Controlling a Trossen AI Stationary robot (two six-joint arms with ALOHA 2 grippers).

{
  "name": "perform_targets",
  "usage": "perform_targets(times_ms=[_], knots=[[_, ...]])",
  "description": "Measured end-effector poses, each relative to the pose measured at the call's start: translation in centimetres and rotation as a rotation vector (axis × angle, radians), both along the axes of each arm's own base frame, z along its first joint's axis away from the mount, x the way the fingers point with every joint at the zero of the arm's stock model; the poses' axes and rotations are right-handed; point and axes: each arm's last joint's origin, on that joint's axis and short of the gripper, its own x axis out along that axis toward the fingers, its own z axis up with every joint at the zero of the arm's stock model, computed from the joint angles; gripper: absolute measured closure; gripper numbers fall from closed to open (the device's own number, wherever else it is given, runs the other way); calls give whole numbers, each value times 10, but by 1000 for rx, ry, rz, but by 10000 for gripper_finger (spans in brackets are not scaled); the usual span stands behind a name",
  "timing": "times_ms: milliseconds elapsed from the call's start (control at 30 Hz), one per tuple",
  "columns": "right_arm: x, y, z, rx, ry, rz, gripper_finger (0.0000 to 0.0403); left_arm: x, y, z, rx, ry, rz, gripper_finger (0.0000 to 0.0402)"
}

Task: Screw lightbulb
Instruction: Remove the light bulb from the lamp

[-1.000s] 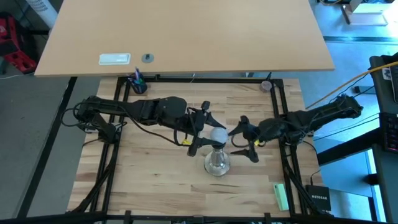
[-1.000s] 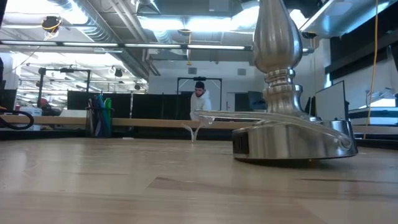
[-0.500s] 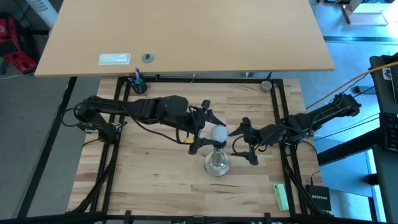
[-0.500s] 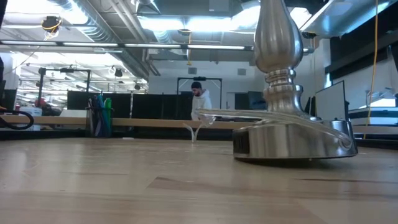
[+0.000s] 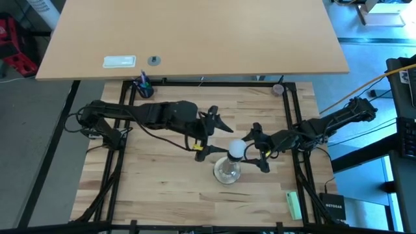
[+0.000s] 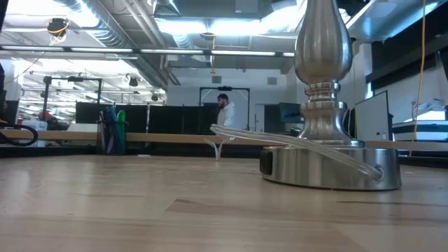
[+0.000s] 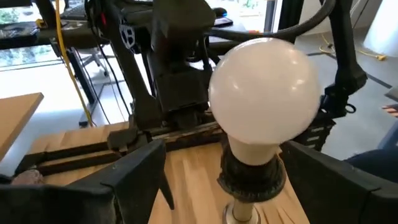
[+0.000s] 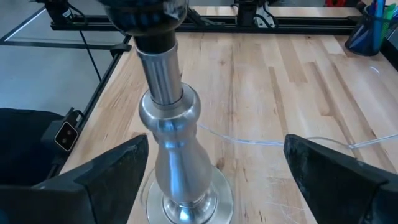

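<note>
The white lightbulb point(image 5: 236, 149) sits upright with its base in the dark socket top point(image 7: 252, 177) of the silver stand point(image 5: 226, 171), which rests on its round base point(image 6: 329, 168) mid-table. My left gripper point(image 5: 209, 135) is open just to the bulb's left. In the left wrist view its fingers point(image 7: 140, 171) stand on either side of the socket without touching. My right gripper point(image 5: 259, 149) is open on the stand's right. Its fingers point(image 8: 118, 165) stand on either side of the stand's stem point(image 8: 168, 124), apart from it.
A clear cord point(image 8: 280, 142) lies on the table behind the stand. A dark cup of pens point(image 5: 144, 88) stands at the far left, and a green object point(image 5: 294, 205) lies at the near right. A black frame point(image 5: 208, 82) edges the table, and a person point(image 6: 225, 112) shows far off in the room.
The bulb and the stand's top have shifted toward the table's right and near edges, out from between my left gripper's fingers. In the low view the base, which was tipped before, now sits level. My right arm has barely moved.
</note>
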Motion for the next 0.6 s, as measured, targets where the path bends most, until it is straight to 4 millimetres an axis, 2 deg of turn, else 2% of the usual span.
perform_targets(times_ms=[233,367,467,600], knots=[[0,0,0,0,1,0,26,-23,-2,3,-36,127,29,95],[-1,0,0,-1,1,0,26,-30,-21,-1,17,171,94,104],[-1,0,0,0,2,0,26,-27,-39,-22,47,157,113,112],[-1,0,-1,1,11,-2,26,-17,-52,-67,59,107,138,125]])
